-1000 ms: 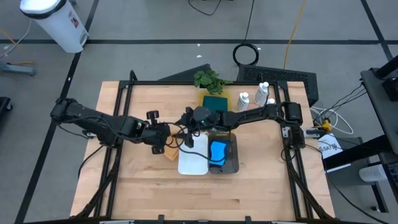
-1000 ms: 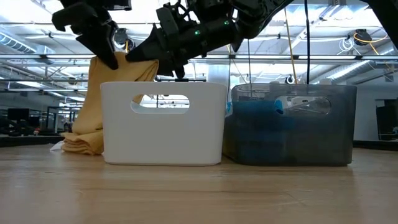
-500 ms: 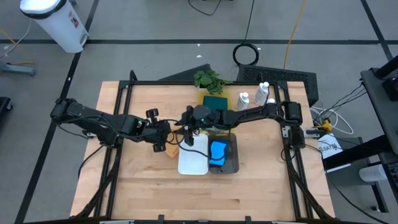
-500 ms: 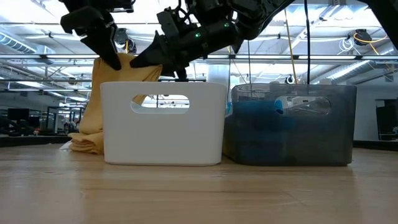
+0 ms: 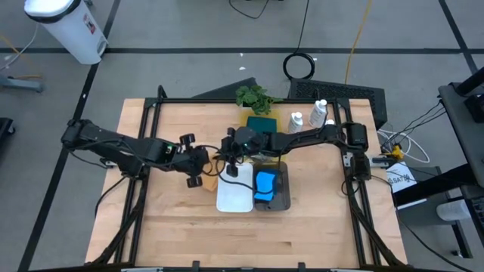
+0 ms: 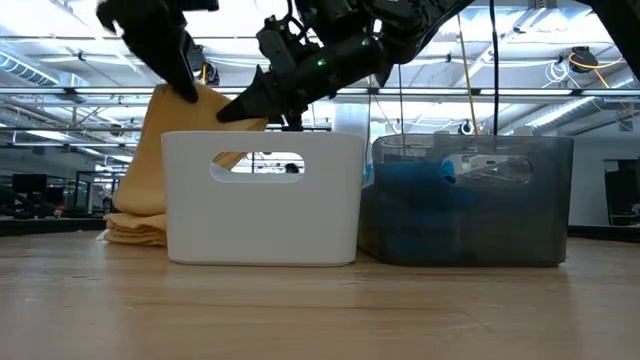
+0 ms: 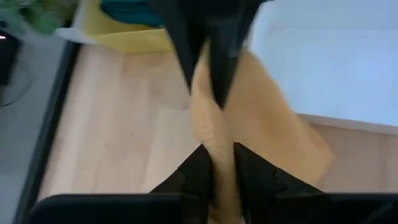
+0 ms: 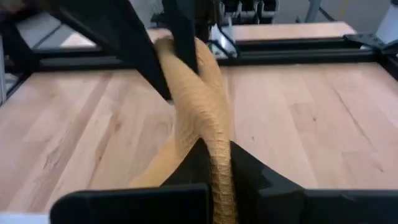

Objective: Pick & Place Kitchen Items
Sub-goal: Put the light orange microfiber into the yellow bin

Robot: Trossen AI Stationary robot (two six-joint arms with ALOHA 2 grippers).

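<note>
Cloth first: the orange-tan cloth [image 6: 160, 160] hangs lifted just left of the white bin [image 6: 263, 198], its lower folds resting on the wooden table [image 5: 174, 219]. Both grippers pinch it; the left gripper [image 7: 217, 163] has its jaws pressed on one part, the right gripper [image 8: 214, 163] on another, so the fabric is stretched between them. To do this well, I judge both should rise together until the folds clear the rim, travel over the bin, then let go low. The grey bin [image 6: 470, 200] beside it holds blue sponges [image 5: 265, 186].
</note>
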